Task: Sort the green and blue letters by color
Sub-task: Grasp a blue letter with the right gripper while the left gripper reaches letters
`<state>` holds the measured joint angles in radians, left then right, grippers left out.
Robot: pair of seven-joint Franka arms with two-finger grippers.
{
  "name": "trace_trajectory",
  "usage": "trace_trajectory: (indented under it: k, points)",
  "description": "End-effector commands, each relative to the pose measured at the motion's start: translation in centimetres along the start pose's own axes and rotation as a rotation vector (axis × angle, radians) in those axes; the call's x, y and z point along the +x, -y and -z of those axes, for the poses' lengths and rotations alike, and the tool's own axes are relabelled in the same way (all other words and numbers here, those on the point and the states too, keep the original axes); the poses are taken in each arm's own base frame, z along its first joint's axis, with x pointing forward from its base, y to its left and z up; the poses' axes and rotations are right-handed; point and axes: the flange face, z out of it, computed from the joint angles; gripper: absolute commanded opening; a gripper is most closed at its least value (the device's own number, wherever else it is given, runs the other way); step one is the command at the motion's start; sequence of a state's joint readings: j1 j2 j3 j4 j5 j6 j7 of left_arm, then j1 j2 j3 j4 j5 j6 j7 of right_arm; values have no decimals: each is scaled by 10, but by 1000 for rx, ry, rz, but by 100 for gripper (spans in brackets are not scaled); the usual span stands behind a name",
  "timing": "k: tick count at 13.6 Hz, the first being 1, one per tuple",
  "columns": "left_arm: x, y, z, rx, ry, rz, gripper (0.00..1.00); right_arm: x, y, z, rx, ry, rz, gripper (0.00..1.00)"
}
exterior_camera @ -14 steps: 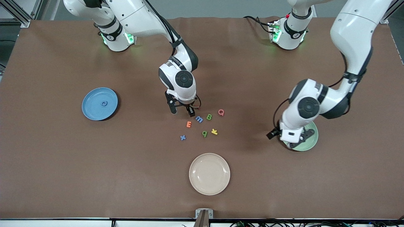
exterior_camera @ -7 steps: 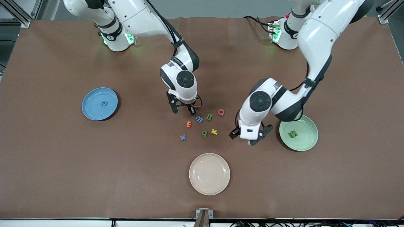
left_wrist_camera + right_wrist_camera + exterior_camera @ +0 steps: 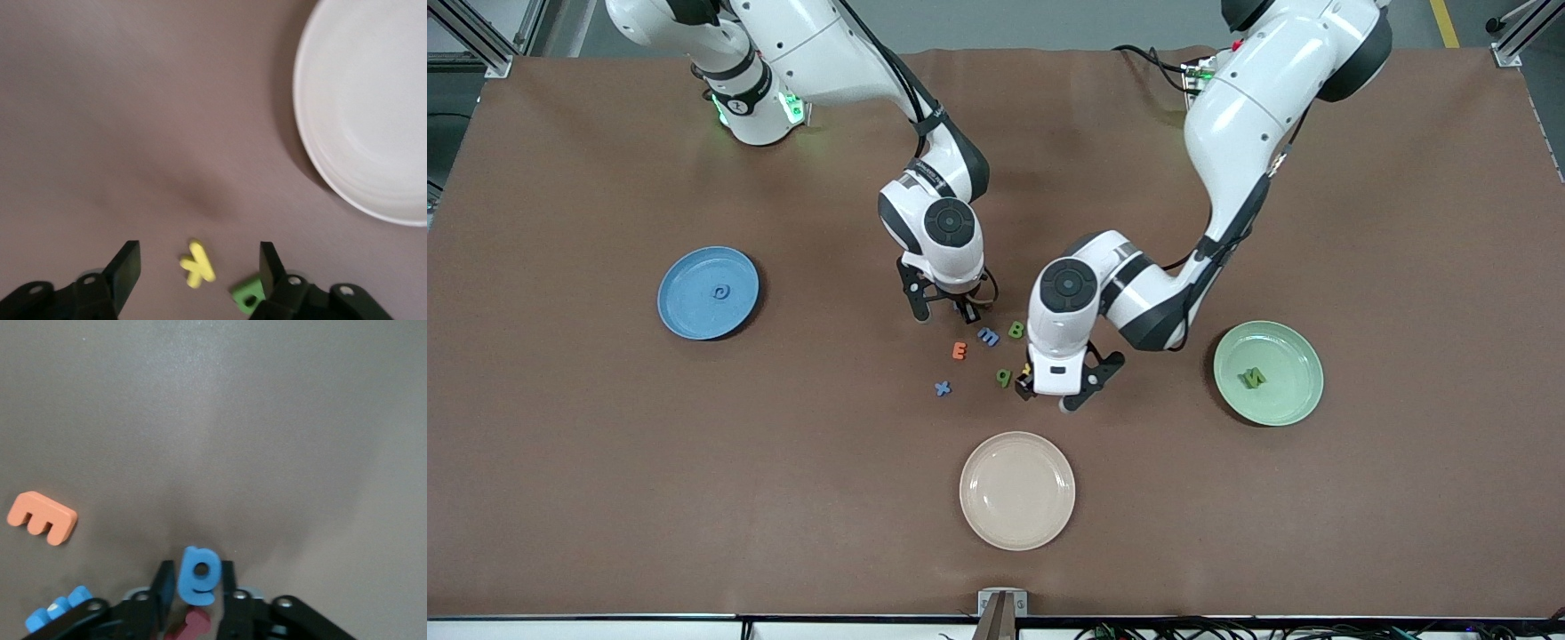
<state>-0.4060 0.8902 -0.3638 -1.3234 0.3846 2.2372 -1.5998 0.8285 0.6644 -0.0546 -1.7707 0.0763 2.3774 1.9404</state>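
We read the toys themselves as letters. Lying on the table (image 3: 605,462) near its middle are an orange E (image 3: 959,350), a blue m (image 3: 988,336), a green B (image 3: 1016,330), a green q (image 3: 1004,377) and a blue x (image 3: 943,388). A yellow k (image 3: 197,264) lies on the table too. A green N (image 3: 1253,378) lies in the green plate (image 3: 1303,396) toward the left arm's end. The right gripper (image 3: 197,583) pinches a blue g (image 3: 198,570).
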Motion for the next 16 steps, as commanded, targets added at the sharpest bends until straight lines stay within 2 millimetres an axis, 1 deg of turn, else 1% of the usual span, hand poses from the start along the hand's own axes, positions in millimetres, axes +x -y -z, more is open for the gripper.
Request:
trace_trajectory:
  k: [1, 2, 3, 4, 5, 6, 7, 8, 9, 10, 12, 13, 14, 15, 16]
  points:
    - [-14, -20, -12, -17, 4, 34, 76, -2, -4, -9, -28, -6, -3, 4]
    - [-23, -21, -17, -15, -7, 34, 75, -1, -4, -8, -31, -7, 3, 1]
    - [-32, -20, -24, -6, -11, 45, 73, 3, -4, -7, -48, -13, 30, 0]
    - [-35, -21, -28, -5, -9, 74, 72, 7, -6, -6, -87, -24, 69, 0]
    - [-39, -22, -33, -3, -4, 119, 72, 11, -10, 0, -137, -36, 111, 0]
    - [-44, -24, -36, -3, 7, 175, 71, 21, -13, 15, -196, -45, 162, 0]
    - [-45, -25, -38, -3, 9, 207, 71, 31, -14, 30, -240, -45, 197, 0]
    - [-52, -24, -40, 0, 11, 230, 71, 42, -15, 42, -278, -49, 227, 0]
    - [-53, -24, -41, 2, 11, 249, 70, 57, -15, 59, -307, -42, 262, 0]
    - [-54, -23, -46, 8, 13, 272, 69, 74, -16, 73, -335, -32, 292, 0]
    - [-57, -25, -45, 2, 14, 289, 69, 114, -16, 106, -373, -6, 344, 0]
    - [-62, -24, -48, 5, 14, 283, 69, 135, -17, 122, -385, 10, 367, 0]
    - [-65, -25, -53, 1, 13, 288, 69, 163, -18, 138, -395, 32, 396, 0]
    - [-61, -28, -50, -18, 4, 295, 68, 188, -20, 151, -400, 51, 432, 0]
    - [-67, -28, -53, -17, -1, 287, 68, 221, -27, 159, -417, 69, 474, 0]
